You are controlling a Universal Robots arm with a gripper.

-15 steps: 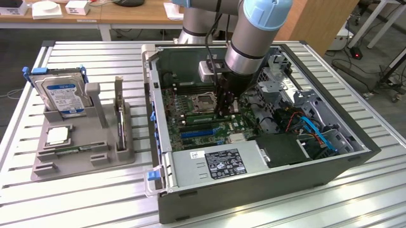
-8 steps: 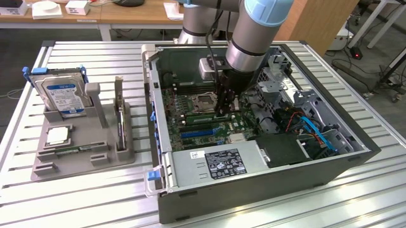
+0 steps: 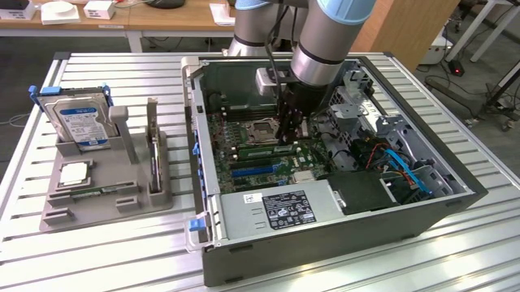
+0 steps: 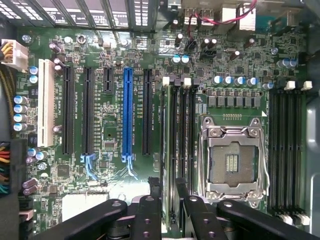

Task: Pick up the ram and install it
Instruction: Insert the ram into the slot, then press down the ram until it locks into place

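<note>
At the exterior view's left, on the slatted bench [image 3: 122, 67], a grey fixture tray [image 3: 106, 210] held the hard drive [image 3: 81, 121] upright at its back. The square processor chip [image 3: 73, 174] sat in front of it, and a spare ram stick [image 3: 97, 193] lay flat along the tray's near edge. Just right of these stood an upright slotted holder [image 3: 153, 146]; whether a stick sat in it was hard to make out. At centre frame the open computer case [image 3: 325, 243] lay on its side, and the end effector [image 3: 286, 137] was down inside it, low over the motherboard beside the empty processor socket [image 3: 264, 129]. Directly under it a thin green strip, which I took to be the ram [image 3: 262, 150], lay along the memory slots. In the wrist view the end effector [image 4: 169, 187] sat over that same bank of slots next to the socket [image 4: 232, 160]. I could not tell whether it was gripping the ram or free of it. By my reading the pick-up was done and the stick had been brought to its slot, while seating and latching could not be confirmed. The slot ends were clear of the arm in the exterior view, but the end effector's own links covered the near slot ends in the wrist view. Toward the right of the frame the blue cables [image 3: 406, 170] and drive bays were partly cut off by the case wall.
</note>
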